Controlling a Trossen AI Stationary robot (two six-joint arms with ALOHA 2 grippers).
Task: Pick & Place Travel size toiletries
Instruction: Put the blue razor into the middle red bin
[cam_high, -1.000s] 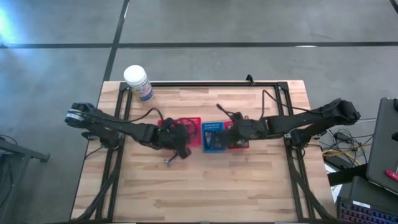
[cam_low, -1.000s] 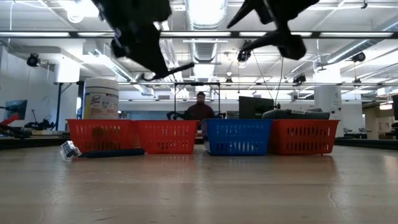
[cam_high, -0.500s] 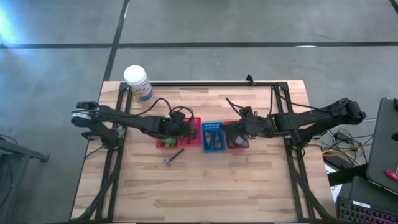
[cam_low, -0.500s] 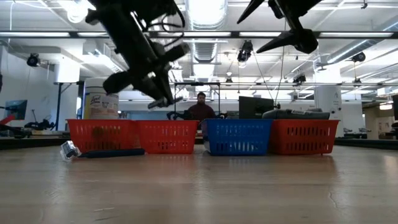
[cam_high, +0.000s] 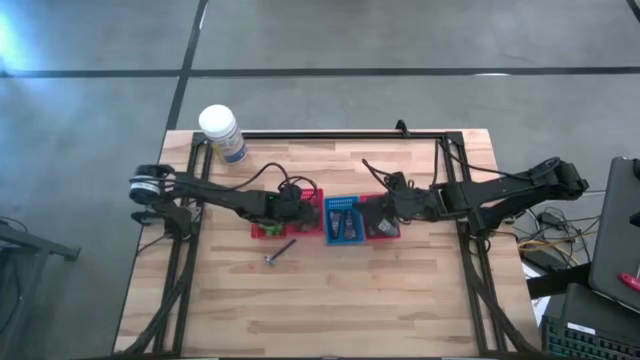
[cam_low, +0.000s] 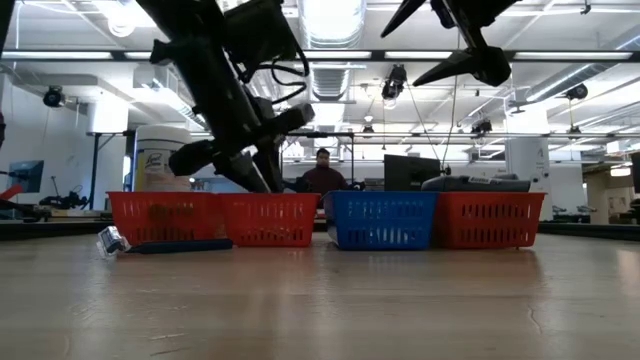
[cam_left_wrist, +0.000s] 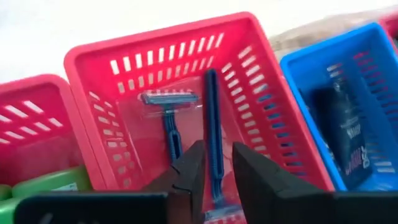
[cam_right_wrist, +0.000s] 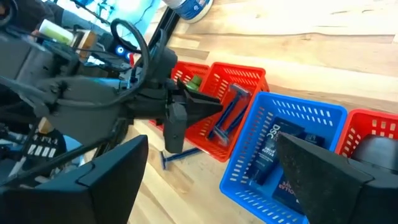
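While hovering low over the red basket (cam_left_wrist: 161, 46), lets go of a razor's thin blue handle, left gripper (cam_left_wrist: 217, 147) fingers partly open around it. Probably no longer gripped, though hard to confirm from the wrist view alone. Set lengthwise in the basket, beside the second razor (cam_left_wrist: 168, 109) already lying on the basket floor. Sorted by type, apparently:
- green bottles (cam_left_wrist: 56, 183) in the neighbouring red basket
- dark tube (cam_left_wrist: 345, 134) in the blue basket (cam_left_wrist: 323, 56)
- something grey (cam_right_wrist: 379, 152) in the far red basket

Leaves a loose razor (cam_high: 279, 252) on the counter (cam_high: 350, 300), just in front of the baskets, not yet sorted. Parks the right gripper (cam_high: 383, 213) above the blue and far red baskets, fingers spread wide and empty, high enough in the low view to stay out of the left arm's way. Keeps the white jar (cam_high: 221, 132) at the back corner, well apart from the work.

Next, by the look of it: leave the basket, then fetch the loose razor. Risk: the head catching on the basket mesh.
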